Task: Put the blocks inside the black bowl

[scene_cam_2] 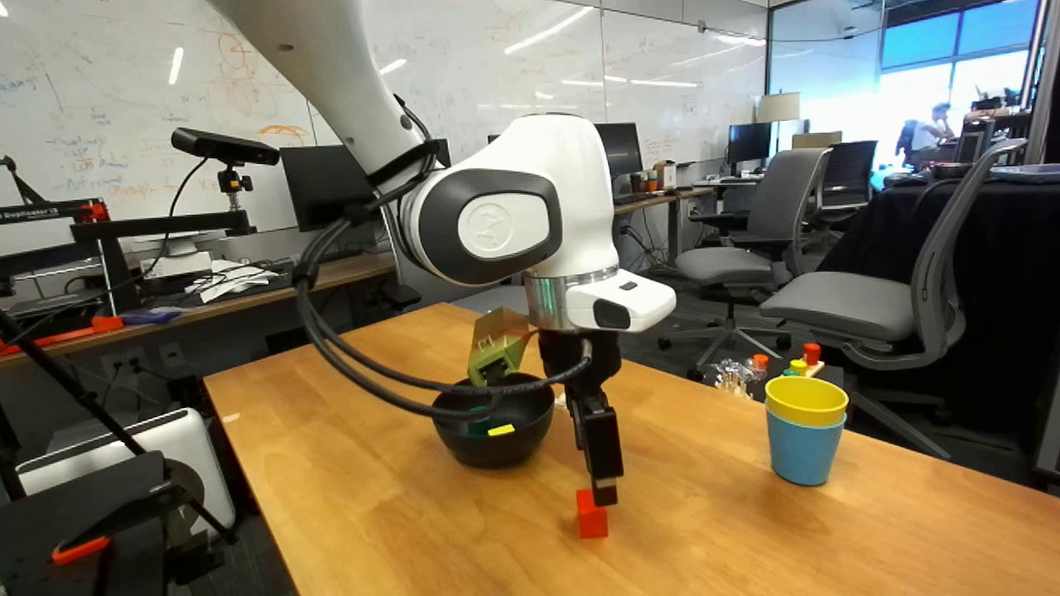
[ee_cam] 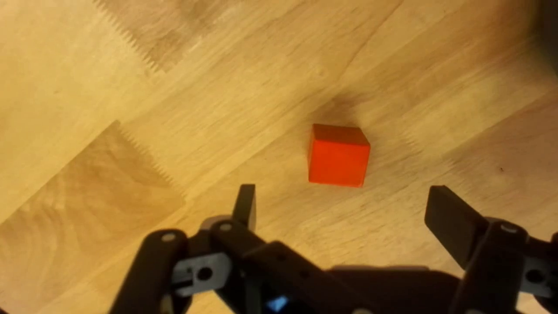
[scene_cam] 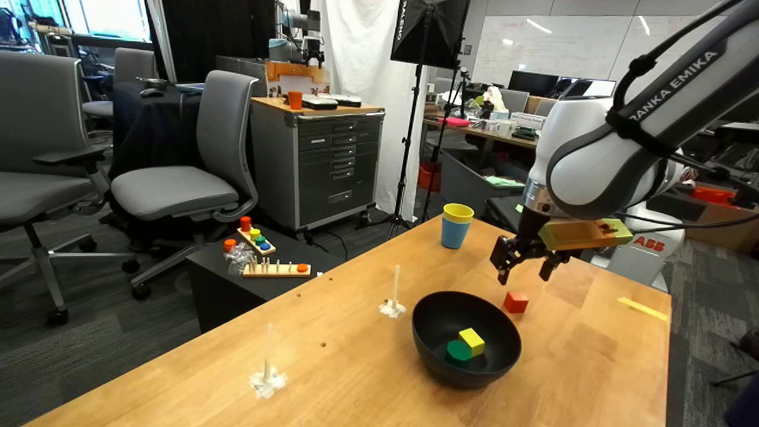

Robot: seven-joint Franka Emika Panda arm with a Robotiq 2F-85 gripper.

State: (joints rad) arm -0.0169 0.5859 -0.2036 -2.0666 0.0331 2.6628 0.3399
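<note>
Between the black bowl [scene_cam: 436, 325] and far edge of the tabletop [scene_cam: 599, 356] in an exterior view sits the red block [scene_cam: 516, 302], gripper [scene_cam: 524, 277] just above, empty fingers [ee_cam: 453, 223] spread wide, presumably to straddle it, while 2 more, yellow block [scene_cam: 472, 341] and green block [scene_cam: 458, 353], lie bowled!

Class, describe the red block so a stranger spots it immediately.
On the wooden table, find the black bowl. Outside it, near the open pincer, sits a small red cube. Unlike the yellow block and green block inside, it rests on the table.
</note>
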